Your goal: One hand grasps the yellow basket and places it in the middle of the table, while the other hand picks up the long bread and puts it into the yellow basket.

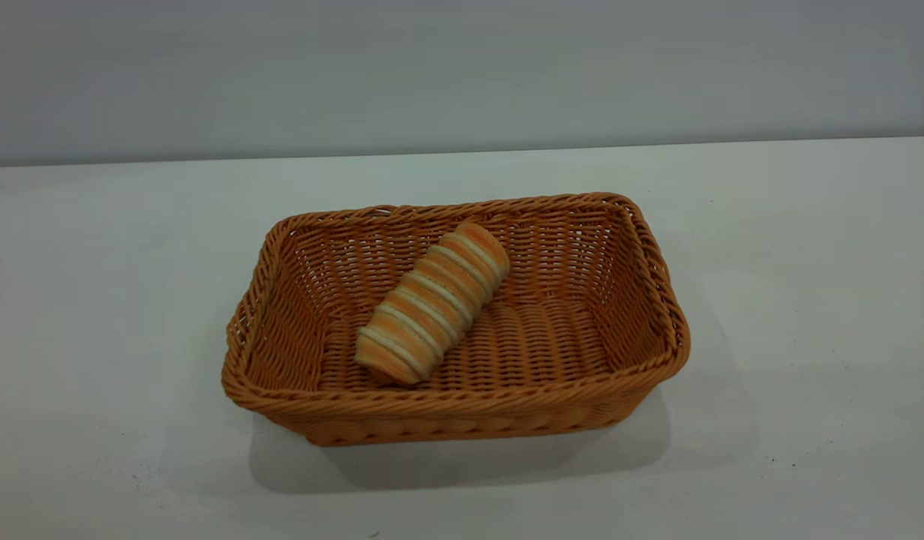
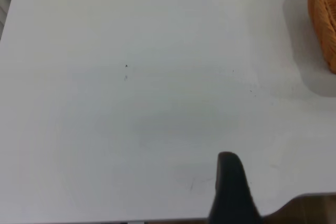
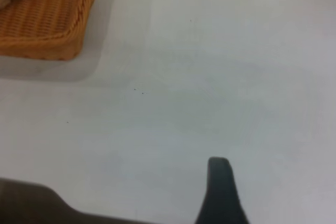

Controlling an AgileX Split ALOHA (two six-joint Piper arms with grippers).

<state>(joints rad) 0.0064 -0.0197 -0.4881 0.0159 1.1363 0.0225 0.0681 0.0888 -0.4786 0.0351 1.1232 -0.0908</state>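
White and broad, the table fills the foreground of the exterior view and runs back to a grey wall; a few tiny dark specks dot its surface. On it, about midway across, sits the yellow basket, a rectangular woven piece with sloping open-weave sides and a braided rim, turned a little askew so that its long near side faces the camera at a slight angle. It casts a soft shadow on the tabletop in front of it. Inside the basket lies the long bread, a ridged loaf striped golden-orange and cream, resting diagonally on the woven floor with its far end propped toward the back wall. Neither arm shows in the exterior view. In the left wrist view, the left gripper appears only as one dark tip above bare table, well apart from the basket's edge; whether it is released or clenched cannot be told. The right gripper shows likewise, away from the basket's corner, its state also impossible to tell.
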